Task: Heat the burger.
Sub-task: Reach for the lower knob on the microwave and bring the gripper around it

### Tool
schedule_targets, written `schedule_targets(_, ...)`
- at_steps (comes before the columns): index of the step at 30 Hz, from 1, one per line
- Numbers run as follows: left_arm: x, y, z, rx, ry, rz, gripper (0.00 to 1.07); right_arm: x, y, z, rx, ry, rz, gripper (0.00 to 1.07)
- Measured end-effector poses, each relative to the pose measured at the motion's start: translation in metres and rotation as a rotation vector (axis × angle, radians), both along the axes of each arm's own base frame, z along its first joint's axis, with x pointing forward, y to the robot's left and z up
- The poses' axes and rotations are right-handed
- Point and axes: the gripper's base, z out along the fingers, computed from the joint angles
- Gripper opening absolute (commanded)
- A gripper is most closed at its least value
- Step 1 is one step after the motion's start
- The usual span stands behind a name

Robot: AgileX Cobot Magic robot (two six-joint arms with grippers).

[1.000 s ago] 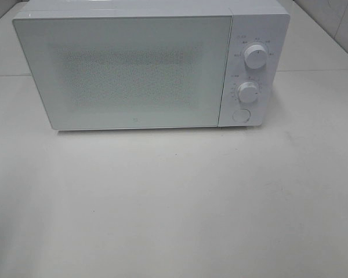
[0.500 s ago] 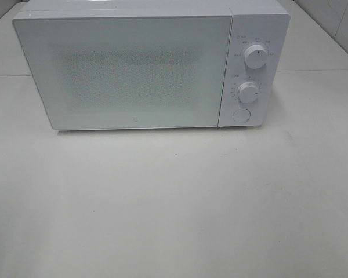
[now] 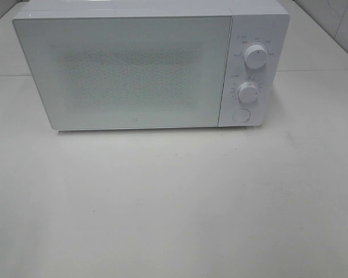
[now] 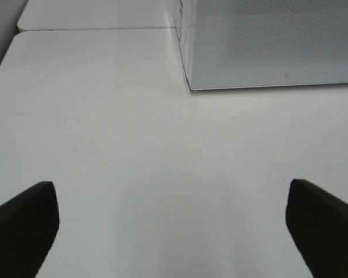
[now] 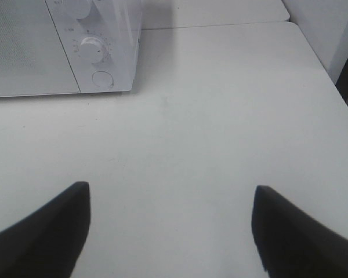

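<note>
I can't see the burger anywhere, not on the worktop [image 3: 174, 208] and not in a hand. It may sit inside the white microwave [image 3: 252, 17], but its door [image 3: 127, 72] is shut and too cloudy to see through. The left hand [image 4: 171, 200] and the right hand [image 5: 171, 197] both hang low over the worktop with fingers wide apart and nothing between them. I think the next job is at the front panel. The right hand is nearer, so it should go in slowly, straight at the lower knob [image 3: 247, 92] or the round button [image 3: 241, 115], and push gently so the box does not slide back.
</note>
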Motion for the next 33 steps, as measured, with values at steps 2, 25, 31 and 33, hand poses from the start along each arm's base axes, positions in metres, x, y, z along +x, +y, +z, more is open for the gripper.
schedule_targets(2, -0.0018, -0.0001, 0.0, 0.0, -0.013, 0.033, 1.01, 0.0, 0.0, 0.0, 0.0, 0.0, 0.0, 0.73)
schedule_targets(25, -0.0018, -0.0002, -0.0001, 0.0, -0.014, 0.054, 1.01, 0.0, 0.0, 0.0, 0.0, 0.0, 0.0, 0.73)
schedule_targets(31, -0.0018, -0.0002, -0.0001, 0.0, -0.014, 0.054, 1.01, 0.0, 0.0, 0.0, 0.0, 0.0, 0.0, 0.73)
schedule_targets(33, -0.0018, -0.0002, -0.0001, 0.0, -0.014, 0.054, 1.01, 0.0, 0.0, 0.0, 0.0, 0.0, 0.0, 0.73)
